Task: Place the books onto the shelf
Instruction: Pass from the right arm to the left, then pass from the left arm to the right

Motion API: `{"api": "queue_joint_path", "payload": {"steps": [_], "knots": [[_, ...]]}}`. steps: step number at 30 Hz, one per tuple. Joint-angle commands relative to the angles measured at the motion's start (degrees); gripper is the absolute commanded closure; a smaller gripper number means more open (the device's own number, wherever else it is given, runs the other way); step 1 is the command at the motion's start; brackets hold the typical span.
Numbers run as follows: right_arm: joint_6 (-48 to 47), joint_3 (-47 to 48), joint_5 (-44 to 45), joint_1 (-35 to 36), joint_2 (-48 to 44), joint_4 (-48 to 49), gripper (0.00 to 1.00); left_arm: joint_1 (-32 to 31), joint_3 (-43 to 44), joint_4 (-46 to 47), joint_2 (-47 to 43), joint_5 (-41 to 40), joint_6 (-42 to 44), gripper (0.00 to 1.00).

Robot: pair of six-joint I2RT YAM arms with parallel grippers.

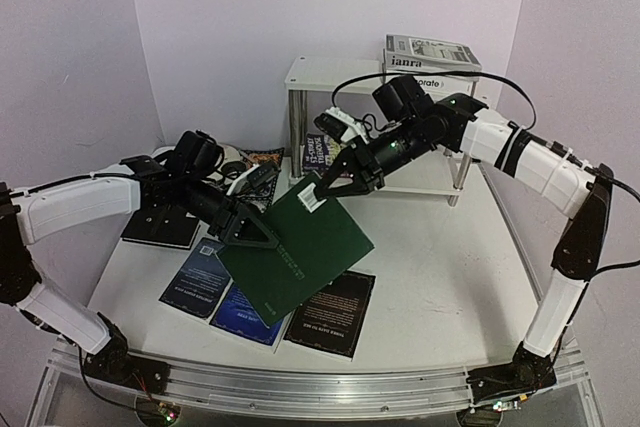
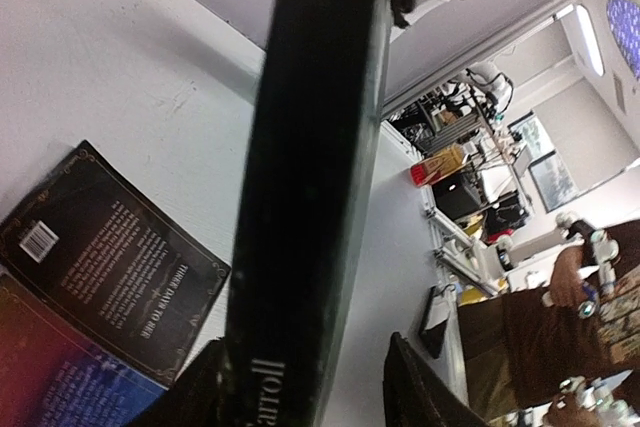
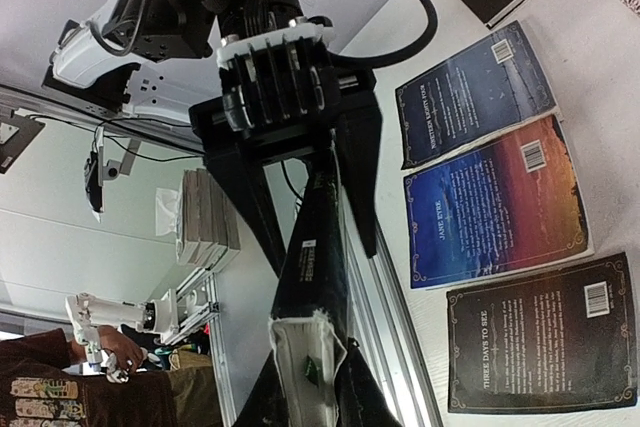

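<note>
A dark green book (image 1: 300,252) hangs tilted above the table. My right gripper (image 1: 312,197) is shut on its upper corner; in the right wrist view the same green book (image 3: 320,257) runs down from my right gripper (image 3: 325,387). My left gripper (image 1: 262,237) straddles the book's left edge. In the left wrist view the green book's spine (image 2: 310,177) lies against one finger (image 2: 195,392), with a gap to the other, so my left gripper (image 2: 310,387) is open. The shelf (image 1: 310,72) stands at the back, with the grey-white book (image 1: 430,52) stacked on top.
Flat on the table under the green book lie two blue books (image 1: 195,277) (image 1: 245,312) and a black one (image 1: 330,312). Another black book (image 1: 160,227) lies at the left. A purple paperback (image 1: 322,152) stands in the shelf's lower tier.
</note>
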Motion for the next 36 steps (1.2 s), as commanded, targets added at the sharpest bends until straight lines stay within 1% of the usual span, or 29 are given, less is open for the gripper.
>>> {"api": "queue_joint_path", "payload": {"steps": [1, 2, 4, 5, 6, 8, 10, 13, 14, 17, 19, 20, 22, 23, 26, 28, 29, 33, 36], "knots": [[-1.79, 1.0, -4.26, 0.21, -4.18, 0.8, 1.0, -1.34, 4.01, 1.72, -3.01, 0.12, -1.0, 0.68], [-1.75, 1.17, -4.19, 0.18, -4.17, 0.61, 1.0, -1.48, 4.3, 1.72, -3.35, 0.0, -0.99, 0.77], [-2.26, 0.92, -3.44, 0.17, -4.36, 0.23, 0.87, -1.67, 4.92, 1.67, -4.24, -0.83, -0.99, 0.95], [-2.61, 0.63, -2.95, 0.16, -4.55, 0.08, 0.81, -1.75, 5.21, 1.52, -4.84, -2.11, -0.87, 1.0], [-3.01, 0.36, -2.28, 0.19, -4.68, -0.08, 0.74, -1.77, 5.33, 1.32, -5.61, -4.83, -0.63, 1.0], [-3.99, -0.46, -0.44, 0.17, -5.05, -0.79, 0.48, -1.86, 5.22, 0.41, -7.36, -9.72, 0.61, 1.0], [-4.75, -1.71, 3.58, 0.12, -5.9, -1.99, 0.31, -1.94, 4.98, -1.04, -9.44, -15.69, 3.16, 1.0], [-4.88, -3.77, 8.92, 0.11, -8.02, -2.5, 0.14, -2.96, 5.24, -4.72, -12.03, -26.83, 7.97, 1.0], [-4.51, -4.56, 11.62, 0.09, -8.83, -2.48, 0.11, -3.82, 5.26, -5.73, -12.73, -31.65, 9.73, 1.0], [-3.6, -7.46, 17.44, 0.0, -11.01, -2.37, 0.08, -7.85, 4.95, -7.45, -14.2, -45.23, 14.93, 1.0], [0.31, -8.56, 22.39, -0.18, -11.89, -2.4, 0.05, -11.83, 4.69, -8.02, -14.5, -55.76, 18.72, 1.0], [2.28, -8.88, 23.3, -0.43, -12.12, -2.36, 0.05, -13.87, 4.47, -8.04, -14.3, -61.28, 20.34, 1.0], [9.11, -8.8, 25.63, -0.81, -12.1, -2.65, 0.02, -18.02, 4.52, -8.04, -13.7, -72.26, 23.57, 1.0], [12.76, -9.02, 25.19, -1.23, -12.02, -2.7, 0.02, -20.0, 4.49, -7.93, -13.39, -77.19, 24.67, 1.0], [24.18, -9.53, 24.5, -2.13, -11.46, -2.7, 0.02, -23.61, 4.24, -5.85, -12.26, -89.24, 27.2, 1.0], [32.04, -9.87, 22.68, -3.26, -10.94, -2.75, 0.02, -24.44, 3.75, -3.11, -12.15, -94.89, 28.41, 1.0], [36.02, -9.74, 21.49, -3.76, -10.48, -2.71, 0.02, -24.71, 3.44, -1.34, -12.15, -96.05, 29.24, 1.0], [50.24, -9.25, 17.71, -4.57, -8.71, -2.21, 0.02, -26.42, 3.07, 4.19, -11.6, -98.45, 32.93, 1.0], [56.39, -9.28, 16.79, -4.46, -8.55, 0.12, 0.02, -27.86, 3.08, 6.9, -10.31, -98.93, 34.43, 1.0]]}}
